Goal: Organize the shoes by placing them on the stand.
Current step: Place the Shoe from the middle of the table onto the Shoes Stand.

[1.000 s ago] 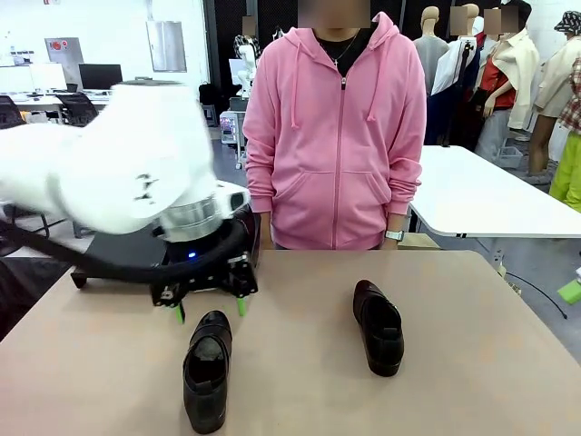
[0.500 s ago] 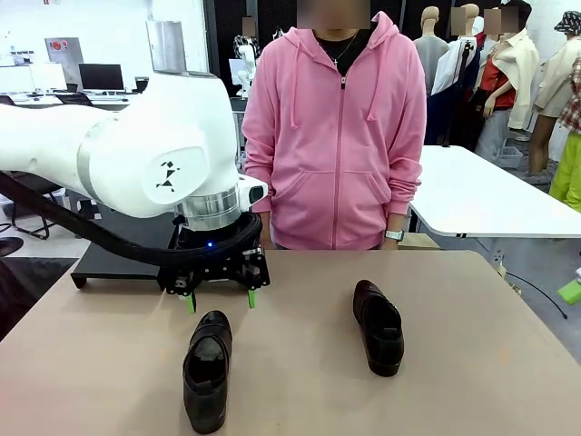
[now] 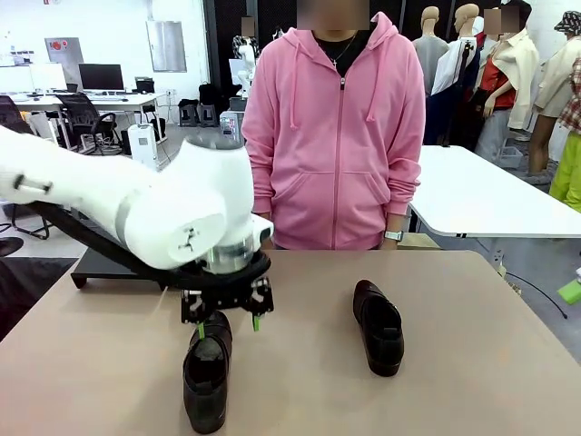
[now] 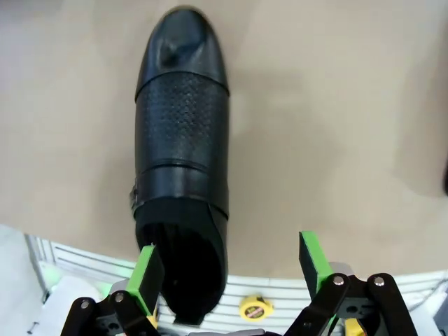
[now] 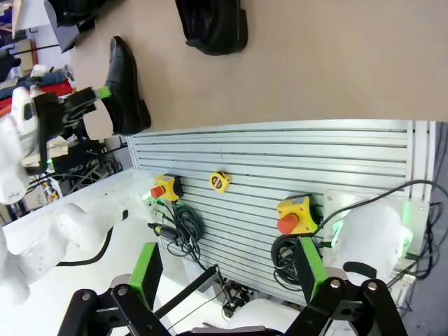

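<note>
Left gripper (image 3: 229, 327) hovering over the heel end of a black shoe (image 3: 207, 372) lying at eight o'clock on the table (image 3: 472, 381), jaws standing wide and empty, second shoe (image 3: 379, 325) lying at three o'clock, stand (image 3: 104, 265) sitting at ten o'clock, right gripper (image 5: 227, 269) gaping wide, gripping nothing.

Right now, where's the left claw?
In the front view the left claw hangs open just above the left shoe, on the left side of the table, well left of the other shoe.
</note>
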`<move>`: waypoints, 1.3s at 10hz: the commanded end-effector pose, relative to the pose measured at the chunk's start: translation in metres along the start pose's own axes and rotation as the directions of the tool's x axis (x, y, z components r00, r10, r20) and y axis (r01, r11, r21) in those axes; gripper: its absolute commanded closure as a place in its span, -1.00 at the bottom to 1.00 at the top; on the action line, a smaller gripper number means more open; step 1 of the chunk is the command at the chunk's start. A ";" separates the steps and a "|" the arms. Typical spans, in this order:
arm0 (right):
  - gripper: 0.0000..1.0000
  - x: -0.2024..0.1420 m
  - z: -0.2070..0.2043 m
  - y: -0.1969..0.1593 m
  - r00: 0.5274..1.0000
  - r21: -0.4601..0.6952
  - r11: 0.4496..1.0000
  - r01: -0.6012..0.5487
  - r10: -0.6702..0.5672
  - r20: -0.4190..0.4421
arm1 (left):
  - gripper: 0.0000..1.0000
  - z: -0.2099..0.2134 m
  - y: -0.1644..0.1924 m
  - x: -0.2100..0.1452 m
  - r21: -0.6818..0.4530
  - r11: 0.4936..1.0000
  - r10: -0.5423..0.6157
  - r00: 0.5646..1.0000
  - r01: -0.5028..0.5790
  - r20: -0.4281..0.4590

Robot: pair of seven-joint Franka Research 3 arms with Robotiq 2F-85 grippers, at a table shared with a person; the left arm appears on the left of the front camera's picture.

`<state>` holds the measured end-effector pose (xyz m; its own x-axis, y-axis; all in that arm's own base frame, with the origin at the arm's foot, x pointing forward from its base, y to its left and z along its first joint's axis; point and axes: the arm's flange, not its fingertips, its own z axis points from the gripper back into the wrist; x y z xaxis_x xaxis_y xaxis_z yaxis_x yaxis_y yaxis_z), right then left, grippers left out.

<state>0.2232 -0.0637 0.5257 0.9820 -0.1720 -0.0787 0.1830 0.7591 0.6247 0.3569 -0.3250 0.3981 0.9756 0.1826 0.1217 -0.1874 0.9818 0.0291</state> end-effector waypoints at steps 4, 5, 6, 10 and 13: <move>-1.00 -0.001 0.002 0.003 1.000 0.020 1.000 0.003 -0.003 -0.002 | -1.00 -0.048 -0.016 0.004 0.068 0.998 0.013 0.995 -0.006 -0.095; -1.00 -0.001 0.002 0.003 1.000 0.020 1.000 0.003 -0.003 -0.002 | -1.00 -0.050 -0.017 0.005 0.058 0.998 0.009 0.995 -0.003 -0.104; -1.00 -0.001 0.002 0.003 1.000 0.020 1.000 0.003 -0.003 -0.002 | -1.00 -0.051 -0.018 0.005 0.048 0.999 -0.009 0.994 0.014 -0.111; -1.00 -0.001 0.002 0.003 1.000 0.020 1.000 0.003 -0.003 -0.002 | 1.00 -0.053 -0.022 0.002 0.046 0.998 -0.029 0.992 0.034 -0.124; -1.00 -0.001 0.002 0.003 1.000 0.020 1.000 0.003 -0.003 -0.002 | 1.00 -0.054 -0.021 0.003 0.070 0.997 -0.020 0.993 0.029 -0.118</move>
<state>0.2231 -0.0637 0.5257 0.9819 -0.1721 -0.0790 0.1833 0.7590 0.6247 0.3669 -0.3405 0.3430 0.9856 0.1690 -0.0003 -0.1683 0.9820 0.0859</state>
